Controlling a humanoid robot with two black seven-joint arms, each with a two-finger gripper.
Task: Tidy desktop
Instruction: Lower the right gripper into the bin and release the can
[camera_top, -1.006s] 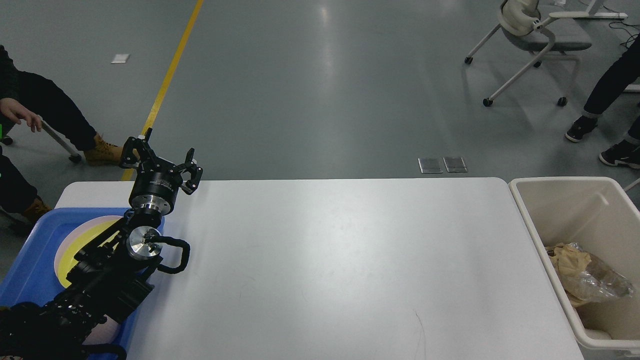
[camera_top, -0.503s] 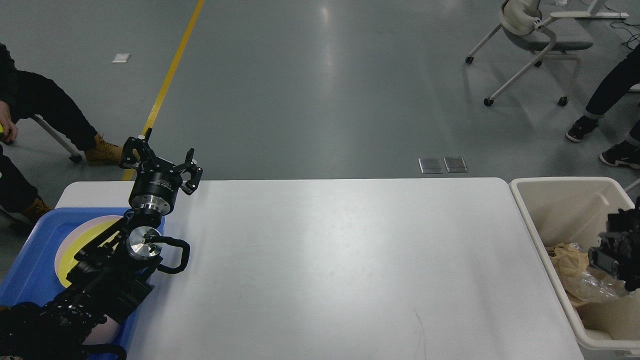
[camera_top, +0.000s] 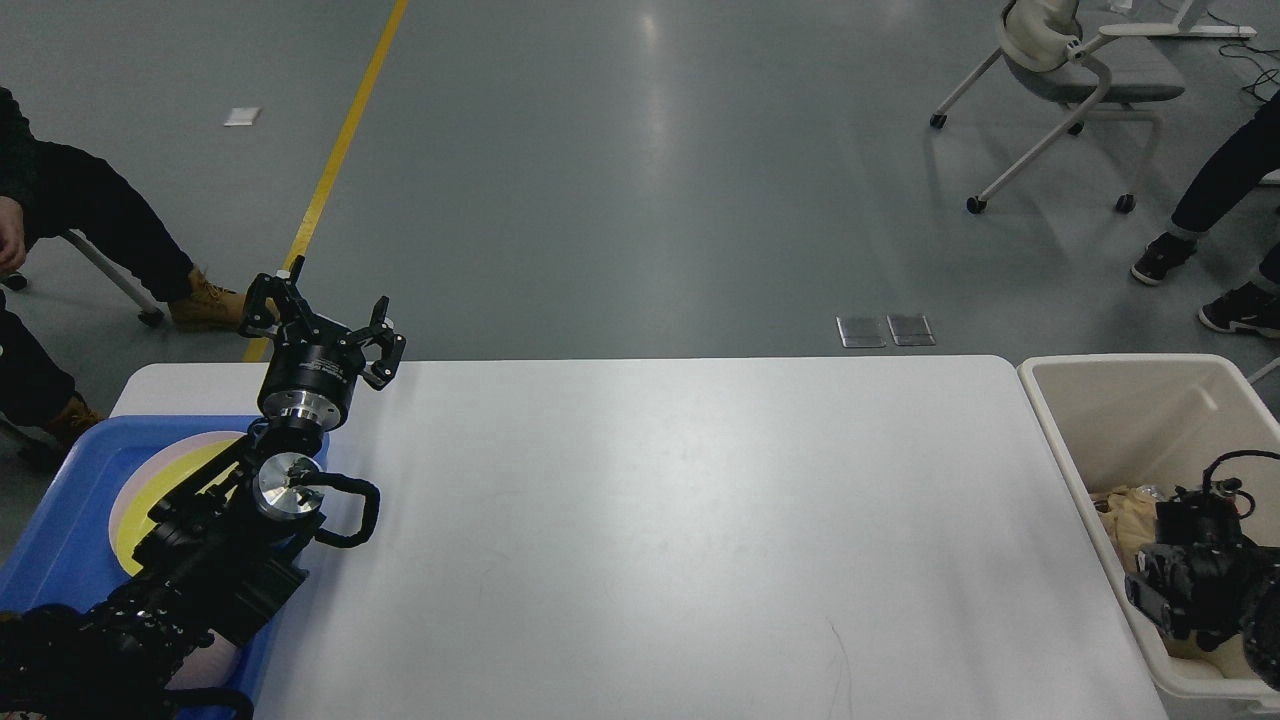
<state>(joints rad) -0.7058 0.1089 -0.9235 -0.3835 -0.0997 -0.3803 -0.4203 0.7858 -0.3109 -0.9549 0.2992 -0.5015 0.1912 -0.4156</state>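
Observation:
The white desktop (camera_top: 650, 520) fills the middle of the head view and is bare. My left gripper (camera_top: 322, 312) is open and empty, held above the desktop's far left corner, pointing away from me. My left arm lies over a blue tray (camera_top: 60, 540) that holds a yellow plate (camera_top: 165, 485) on a pink one. My right arm's dark end (camera_top: 1195, 575) hangs over the cream bin (camera_top: 1040, 400) at the right. Its fingers cannot be told apart. Crumpled brown paper (camera_top: 1125, 515) lies in the bin, partly hidden by the arm.
A person's legs (camera_top: 110, 230) are beyond the table's left corner, and another person's legs (camera_top: 1220, 190) are at the far right. A wheeled chair (camera_top: 1070, 70) stands on the grey floor behind. A yellow floor line (camera_top: 340, 150) runs away at the left.
My right arm has come in from the right edge and moved down and left over the bin, covering more of the crumpled paper. My left arm has not moved.

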